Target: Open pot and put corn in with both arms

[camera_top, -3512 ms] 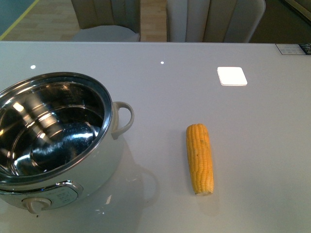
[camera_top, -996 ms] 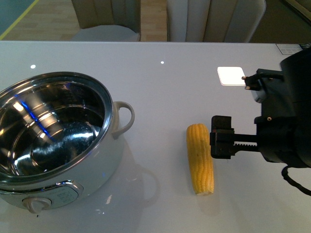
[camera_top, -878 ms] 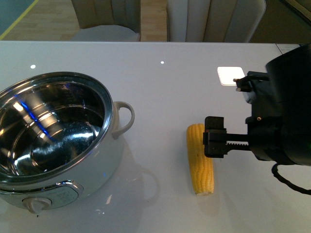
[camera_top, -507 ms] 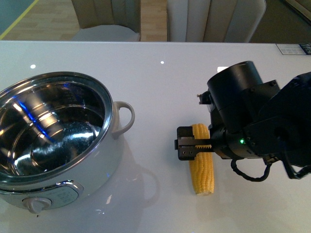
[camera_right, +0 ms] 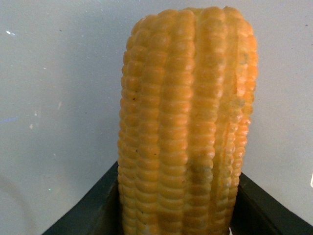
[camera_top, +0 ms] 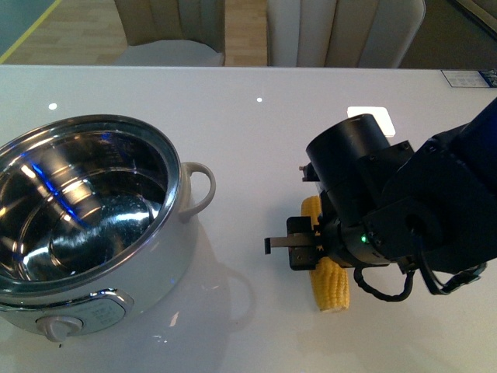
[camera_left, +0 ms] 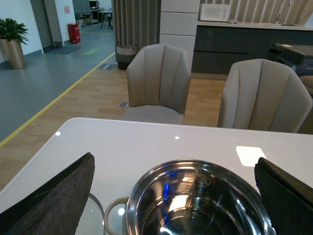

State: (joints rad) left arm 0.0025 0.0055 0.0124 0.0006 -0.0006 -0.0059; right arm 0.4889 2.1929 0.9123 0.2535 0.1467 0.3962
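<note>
The corn (camera_top: 331, 286) lay lengthwise on the desk (camera_top: 256, 140), right of the middle and closer to the near edge. Its rows of plump yellow kernels showed only at the two ends, because the bulky black right arm (camera_top: 404, 210) stood over its middle. The right pincer (camera_right: 178, 218) straddled the cob with a black finger (camera_right: 90, 215) at each flank; we could not tell whether it was clenched or merely set around it. Well apart, by the left edge, stood the pot (camera_top: 159, 268), open-topped and pale-bodied, its shiny steel bowl mirroring lights, its loop handle (camera_top: 200, 190) turned toward the corn and its beige knob (camera_top: 56, 328) facing the near edge. The left pincer (camera_left: 173, 164) hung released by it, dark fingers wide apart. A white square (camera_top: 380, 116) peeped out behind the arm, and ribbed beige chairs (camera_top: 171, 31) stood beyond the far edge.
</note>
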